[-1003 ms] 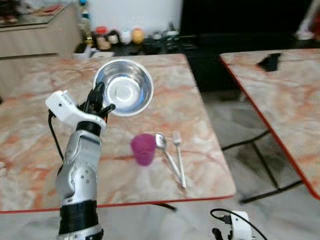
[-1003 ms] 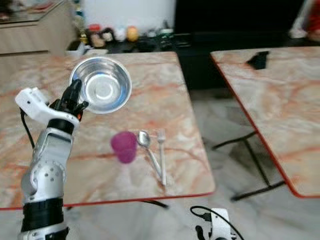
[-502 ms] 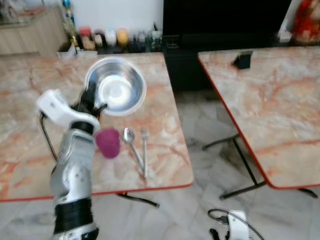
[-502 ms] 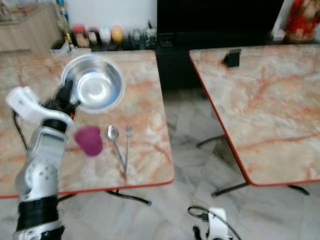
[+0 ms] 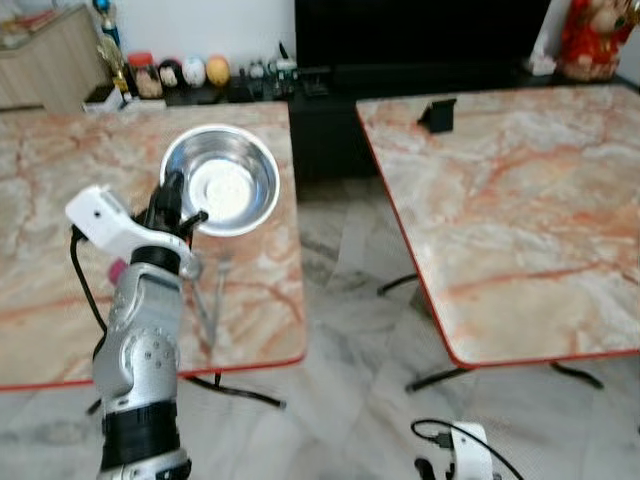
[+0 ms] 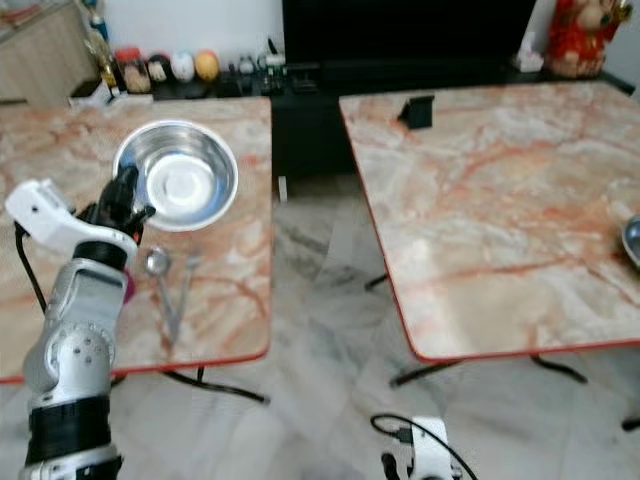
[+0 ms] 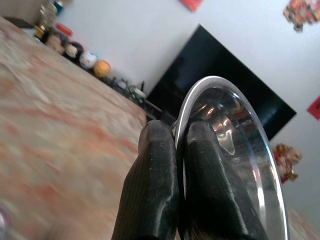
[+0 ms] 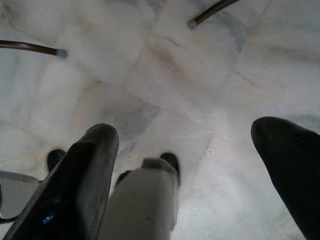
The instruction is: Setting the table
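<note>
A small black object [image 5: 436,114] sits near the far edge of the right-hand marble table [image 5: 520,220].

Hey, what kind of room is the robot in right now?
Probably a home living or dining area. Two marble-patterned folding tables stand on a tiled floor, a large dark screen stands against the wall, and the left gripper holds a steel bowl above laid cutlery.

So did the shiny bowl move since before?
Yes. The left gripper carries the steel bowl rightward: it now hangs near the table edge, above the spoon and fork.
</note>
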`<state>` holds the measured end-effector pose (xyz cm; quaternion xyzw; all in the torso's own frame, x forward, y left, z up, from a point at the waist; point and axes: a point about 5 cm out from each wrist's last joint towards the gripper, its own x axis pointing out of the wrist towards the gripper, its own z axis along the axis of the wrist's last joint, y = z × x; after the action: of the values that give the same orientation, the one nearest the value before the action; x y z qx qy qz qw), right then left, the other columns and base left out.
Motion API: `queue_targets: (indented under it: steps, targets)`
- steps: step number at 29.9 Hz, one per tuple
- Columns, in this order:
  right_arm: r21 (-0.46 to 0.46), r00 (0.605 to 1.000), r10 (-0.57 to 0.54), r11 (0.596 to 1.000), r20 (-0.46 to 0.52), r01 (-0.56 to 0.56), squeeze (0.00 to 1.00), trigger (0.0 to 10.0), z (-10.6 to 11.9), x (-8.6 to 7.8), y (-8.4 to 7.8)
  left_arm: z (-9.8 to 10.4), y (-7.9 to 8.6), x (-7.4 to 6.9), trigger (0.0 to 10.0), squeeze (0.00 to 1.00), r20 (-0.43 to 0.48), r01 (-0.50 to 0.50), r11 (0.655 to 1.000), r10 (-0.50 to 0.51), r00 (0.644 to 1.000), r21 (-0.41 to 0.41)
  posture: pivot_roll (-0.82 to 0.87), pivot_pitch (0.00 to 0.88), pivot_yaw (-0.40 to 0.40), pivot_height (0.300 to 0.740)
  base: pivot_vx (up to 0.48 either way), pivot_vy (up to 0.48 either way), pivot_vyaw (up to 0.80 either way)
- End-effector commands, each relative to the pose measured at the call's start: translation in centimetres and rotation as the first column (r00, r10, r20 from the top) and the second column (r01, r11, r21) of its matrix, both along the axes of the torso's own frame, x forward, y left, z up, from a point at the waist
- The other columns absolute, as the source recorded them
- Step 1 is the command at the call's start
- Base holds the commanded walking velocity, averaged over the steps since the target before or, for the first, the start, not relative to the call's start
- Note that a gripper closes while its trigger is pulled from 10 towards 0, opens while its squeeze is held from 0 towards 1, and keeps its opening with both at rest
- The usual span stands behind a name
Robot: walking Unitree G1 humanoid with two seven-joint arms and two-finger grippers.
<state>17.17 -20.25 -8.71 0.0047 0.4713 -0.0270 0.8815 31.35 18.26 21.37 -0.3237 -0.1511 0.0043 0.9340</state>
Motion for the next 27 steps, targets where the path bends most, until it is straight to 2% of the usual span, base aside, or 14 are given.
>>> queue_targets:
  steps: [1, 19, 27]
  targets:
    - [-0.012, 1.000, 0.006, 1.000, 0.011, -0.006, 0.00, 10.0, 0.17, 0.27, -0.24, 0.75, -0.17, 0.01, 10.0, 0.00, 0.025, 0.003, 1.000, -0.004, 1.000, 0.022, -0.05, 0.000, 0.028, 0.720, 0.000, -0.390, 0.00]
    - [-0.018, 1.000, 0.022, 1.000, 0.005, -0.022, 0.00, 10.0, 0.10, 0.11, -0.19, 0.54, -0.35, 0.16, 10.0, 0.00, 0.012, 0.011, 0.999, -0.011, 1.000, 0.048, -0.06, 0.000, 0.034, 0.720, 0.000, -0.391, 0.00]
    - [-0.017, 1.000, 0.021, 1.000, 0.005, -0.021, 0.00, 10.0, 0.12, 0.15, -0.23, 0.42, -0.42, 0.13, 10.0, 0.00, 0.003, 0.009, 0.998, -0.009, 1.000, 0.057, -0.06, 0.000, 0.029, 0.720, 0.000, -0.390, 0.32]
